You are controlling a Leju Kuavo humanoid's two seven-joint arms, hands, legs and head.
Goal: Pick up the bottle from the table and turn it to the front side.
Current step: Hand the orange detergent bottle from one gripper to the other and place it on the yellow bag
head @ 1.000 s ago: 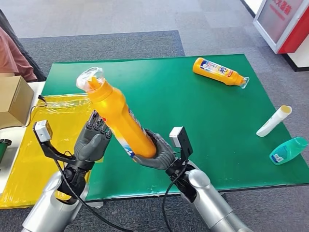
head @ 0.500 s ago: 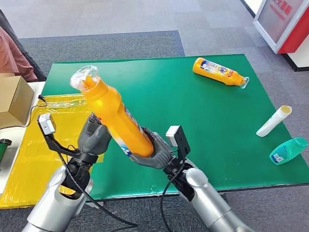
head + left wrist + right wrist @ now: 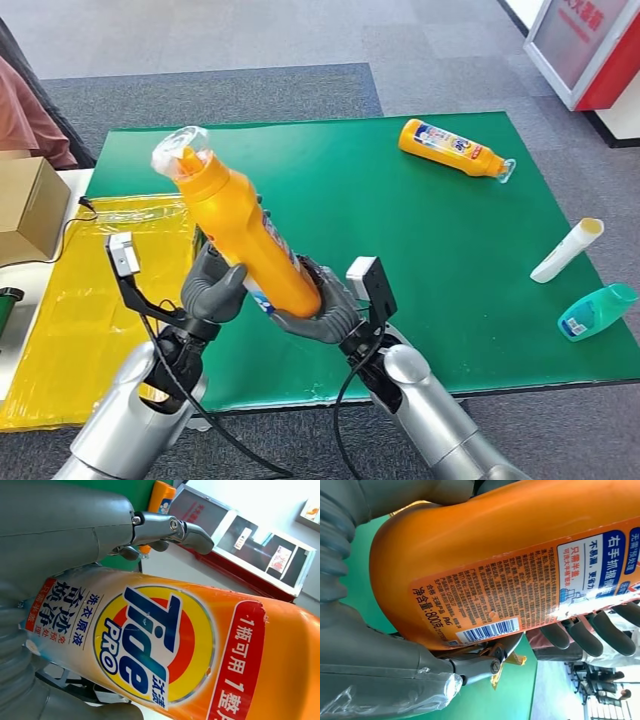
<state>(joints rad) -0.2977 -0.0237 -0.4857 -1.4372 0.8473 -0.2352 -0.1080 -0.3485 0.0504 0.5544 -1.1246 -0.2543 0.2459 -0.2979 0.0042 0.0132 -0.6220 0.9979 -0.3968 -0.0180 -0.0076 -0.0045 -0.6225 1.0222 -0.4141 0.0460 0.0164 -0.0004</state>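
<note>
My right hand (image 3: 317,310) cradles the base of the orange bottle (image 3: 241,235), which is lifted off the green mat (image 3: 423,250). My left hand (image 3: 215,290) is open around its middle. I should regrip one hand at a time, rolling the logo side forward.

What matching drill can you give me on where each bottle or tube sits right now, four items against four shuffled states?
Items:
1. Large orange detergent bottle with clear cap
2. Second orange labelled bottle
3. White tube with yellow end
4. Teal flat bottle

States:
A. Lying at the green mat's right edge, nearest the robot
B. Raised off the mat, gripped by the right hand
C. Lying at the far side of the mat
D. Lying at the right edge, just beyond the teal one

Pairs: 1-B, 2-C, 3-D, 4-A
</note>
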